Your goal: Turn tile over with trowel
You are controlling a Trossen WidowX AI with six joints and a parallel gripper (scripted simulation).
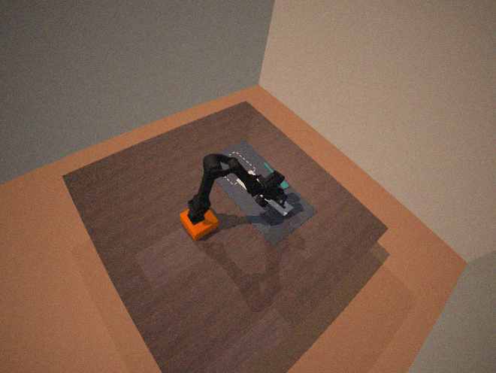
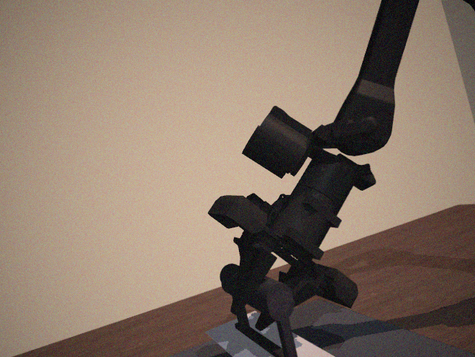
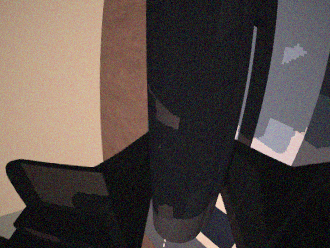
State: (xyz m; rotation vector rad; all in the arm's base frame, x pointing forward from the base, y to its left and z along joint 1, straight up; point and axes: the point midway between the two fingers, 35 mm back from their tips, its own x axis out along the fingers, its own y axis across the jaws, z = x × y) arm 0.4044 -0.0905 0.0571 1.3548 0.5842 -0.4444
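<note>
1. Top. Arm reaches from orange base [image 1: 208,228] over the grey mat [image 1: 268,235] [image 2: 368,334] on the counter [image 1: 152,208] [image 2: 414,245]. Pale tile [image 1: 242,183], as best I can judge, lies partly under the arm, at the dashed outline [image 1: 244,159]; marked side not readable. Teal strip [image 1: 284,184] lies on the mat, beyond the wrist; purpose unclear.

2. Exterior. Pincer [image 1: 273,199] [image 2: 265,294] [image 3: 182,133] tilts down, grasping the trowel [image 1: 269,201] [image 2: 280,299] [image 3: 192,100] by its thick dark handle. Dark struts run from there toward a pale plate [image 2: 226,337], probably the blade. A low grip like this would keep the blade flat for sliding under an edge. Whether plate and mat touch: cannot tell.

3. Wrist. Handle fills the middle, a finger each side; the hold looks suited to resisting twist during the flip. Step in hand, my reading: moving the blade to the tile; turning comes later. Risk: handle rolling in the grasp under load.
</note>
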